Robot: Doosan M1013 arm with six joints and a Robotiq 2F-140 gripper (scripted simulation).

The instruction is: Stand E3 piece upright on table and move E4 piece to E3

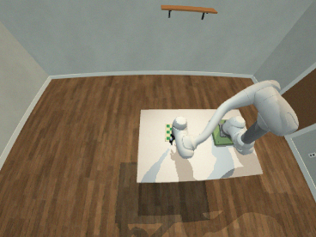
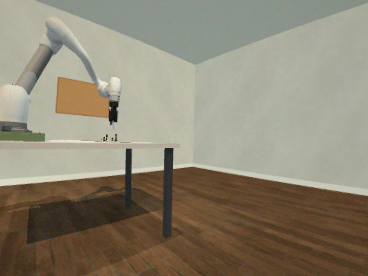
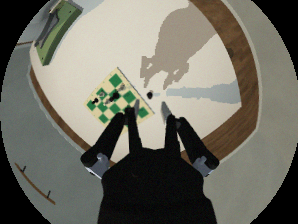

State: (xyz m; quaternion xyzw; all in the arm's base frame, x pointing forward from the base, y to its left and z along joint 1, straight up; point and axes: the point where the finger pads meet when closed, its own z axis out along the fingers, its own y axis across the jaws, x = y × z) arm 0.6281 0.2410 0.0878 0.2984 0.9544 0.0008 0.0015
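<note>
My gripper (image 3: pixel 150 105) (image 2: pixel 113 125) (image 1: pixel 171 140) is open and empty, with its fingers apart, well above the table. The small green-and-white chessboard (image 3: pixel 115 80) (image 1: pixel 167 130) lies beyond and to the left of the fingers in the wrist view. A few dark pieces (image 3: pixel 113 96) (image 2: pixel 104 138) stand on it; they are too small to match to squares. One small piece (image 3: pixel 152 94) sits on the white table (image 3: pixel 100 36) (image 1: pixel 240 167) (image 2: pixel 75 145) just off the board's edge, between and beyond my fingertips. I cannot tell whether it stands upright.
The arm's base stands on a green plate (image 1: pixel 218 138) (image 2: pixel 20 135) (image 3: pixel 56 30) at the other side of the table. The table's edge and the wooden floor (image 1: pixel 86 150) lie close beyond the board.
</note>
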